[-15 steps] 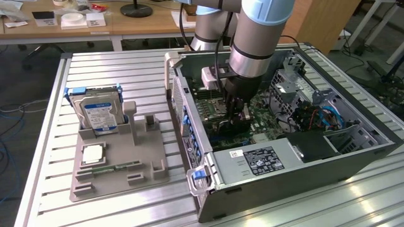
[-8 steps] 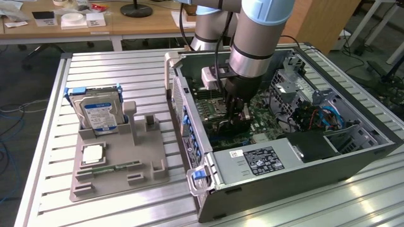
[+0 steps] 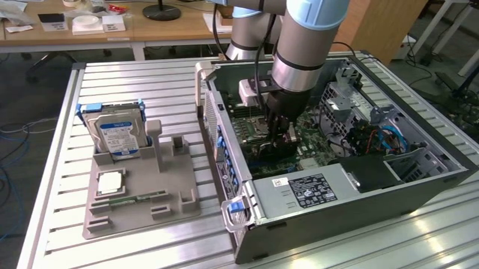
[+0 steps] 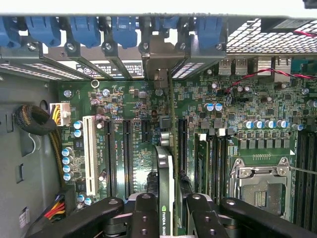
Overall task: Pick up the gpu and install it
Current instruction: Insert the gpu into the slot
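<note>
Jaws pinching gpu edge-on over motherboard, gripper inside case, slots alongside (card's bottom edge hidden), hard drive well apart.

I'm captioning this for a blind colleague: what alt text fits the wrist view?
The gripper holds the gpu edge-on above the green motherboard inside an open computer case, over the expansion slots. An empty processor socket sits beside it.

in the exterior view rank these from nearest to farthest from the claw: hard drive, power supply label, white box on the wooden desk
1. Power supply label, just in front of the claw, inside the case.
2. Hard drive, upright on the grey stand at the exterior view's left.
3. White box, on the wooden desk far behind.
</note>
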Robot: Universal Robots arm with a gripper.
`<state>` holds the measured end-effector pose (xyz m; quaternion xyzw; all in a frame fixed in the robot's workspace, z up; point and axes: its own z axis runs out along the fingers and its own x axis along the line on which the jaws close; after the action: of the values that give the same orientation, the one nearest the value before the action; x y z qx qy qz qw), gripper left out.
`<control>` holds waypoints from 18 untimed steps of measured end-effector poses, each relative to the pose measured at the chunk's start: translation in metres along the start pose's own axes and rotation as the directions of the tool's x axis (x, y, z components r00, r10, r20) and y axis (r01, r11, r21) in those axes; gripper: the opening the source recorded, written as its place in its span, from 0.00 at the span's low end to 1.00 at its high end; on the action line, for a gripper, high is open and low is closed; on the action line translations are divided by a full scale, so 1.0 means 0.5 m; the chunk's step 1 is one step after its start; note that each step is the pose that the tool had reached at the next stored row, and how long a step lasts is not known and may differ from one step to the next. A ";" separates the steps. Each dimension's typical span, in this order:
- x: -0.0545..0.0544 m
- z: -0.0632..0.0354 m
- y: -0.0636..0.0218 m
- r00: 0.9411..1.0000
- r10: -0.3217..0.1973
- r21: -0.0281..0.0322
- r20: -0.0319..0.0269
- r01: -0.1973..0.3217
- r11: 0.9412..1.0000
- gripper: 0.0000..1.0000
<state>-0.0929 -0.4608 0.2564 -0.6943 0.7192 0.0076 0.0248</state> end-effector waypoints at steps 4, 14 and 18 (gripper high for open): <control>0.000 0.000 0.000 1.000 0.000 0.000 0.000 0.000 1.000 0.27; 0.000 0.004 0.005 1.000 0.000 0.003 0.000 0.000 1.000 0.27; 0.001 0.004 0.011 1.000 0.000 0.006 0.000 0.000 1.000 0.27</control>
<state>-0.0984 -0.4609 0.2544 -0.6944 0.7191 0.0056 0.0269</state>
